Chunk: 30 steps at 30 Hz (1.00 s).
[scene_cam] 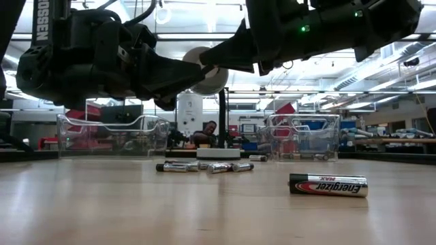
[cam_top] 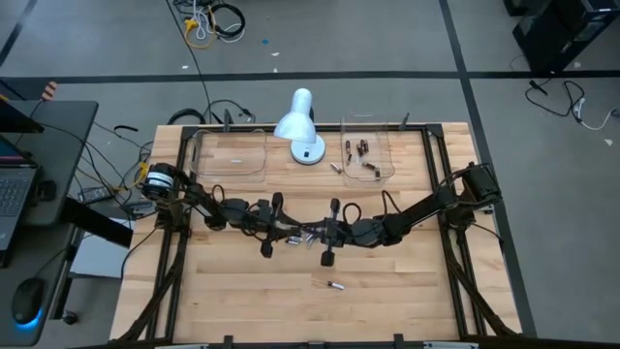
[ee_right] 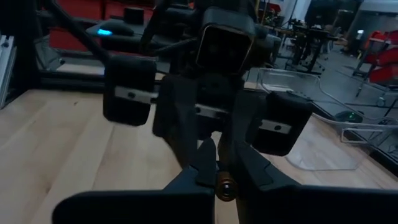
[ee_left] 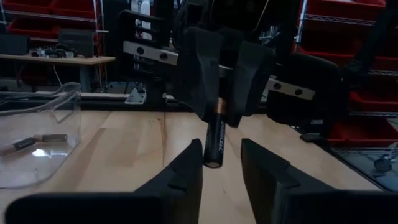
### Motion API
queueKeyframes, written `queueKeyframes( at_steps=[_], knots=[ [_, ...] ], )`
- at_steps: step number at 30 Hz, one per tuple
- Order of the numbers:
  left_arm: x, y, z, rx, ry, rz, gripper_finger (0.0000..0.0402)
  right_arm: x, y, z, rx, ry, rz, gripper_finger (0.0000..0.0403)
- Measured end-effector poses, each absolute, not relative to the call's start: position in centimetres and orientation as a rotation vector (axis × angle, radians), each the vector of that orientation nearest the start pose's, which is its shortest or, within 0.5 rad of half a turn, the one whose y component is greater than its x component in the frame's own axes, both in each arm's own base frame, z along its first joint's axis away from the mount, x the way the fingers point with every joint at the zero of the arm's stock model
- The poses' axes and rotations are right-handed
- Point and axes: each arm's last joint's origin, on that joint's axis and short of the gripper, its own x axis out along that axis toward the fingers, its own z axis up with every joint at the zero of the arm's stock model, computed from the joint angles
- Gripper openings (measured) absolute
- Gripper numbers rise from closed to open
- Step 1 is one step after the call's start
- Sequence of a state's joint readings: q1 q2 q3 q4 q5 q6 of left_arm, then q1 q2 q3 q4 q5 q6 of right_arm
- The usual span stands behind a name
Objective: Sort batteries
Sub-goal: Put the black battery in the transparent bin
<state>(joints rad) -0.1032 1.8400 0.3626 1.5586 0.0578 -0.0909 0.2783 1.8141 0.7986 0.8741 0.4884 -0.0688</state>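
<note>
Two claws meet nose to nose over mid-desk (cam_top: 407,301): right claw (ee_left: 219,102) clamped on one end of a battery (ee_left: 214,142) whose long axis runs between them, left claw (ee_left: 221,163) parted around the other end, not gripping.
</note>
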Motion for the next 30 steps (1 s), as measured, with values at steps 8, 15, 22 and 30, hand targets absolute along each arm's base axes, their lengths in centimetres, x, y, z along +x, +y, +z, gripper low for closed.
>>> queueKeyframes(
  at_steps=[8,15,22,30],
  knots=[
    [26.3,-2.8,12.1,-0.099,-0.029,-0.115,0.0126,33.4,7.6,19.6,-0.038,0.160,-0.320,0.0019],
    [24.8,-2.5,11.0,-0.144,0.041,-0.070,0.0126,30.0,5.0,23.3,-0.022,0.267,-0.554,0.0019],
    [23.6,-2.4,10.3,-0.185,0.092,-0.063,0.0126,25.9,0.5,25.2,0.189,0.381,-0.742,0.0019],
    [22.9,-2.2,9.9,-0.183,0.118,-0.033,0.0126,23.0,-3.9,23.5,0.472,0.596,-0.936,0.0023]
  ],
)
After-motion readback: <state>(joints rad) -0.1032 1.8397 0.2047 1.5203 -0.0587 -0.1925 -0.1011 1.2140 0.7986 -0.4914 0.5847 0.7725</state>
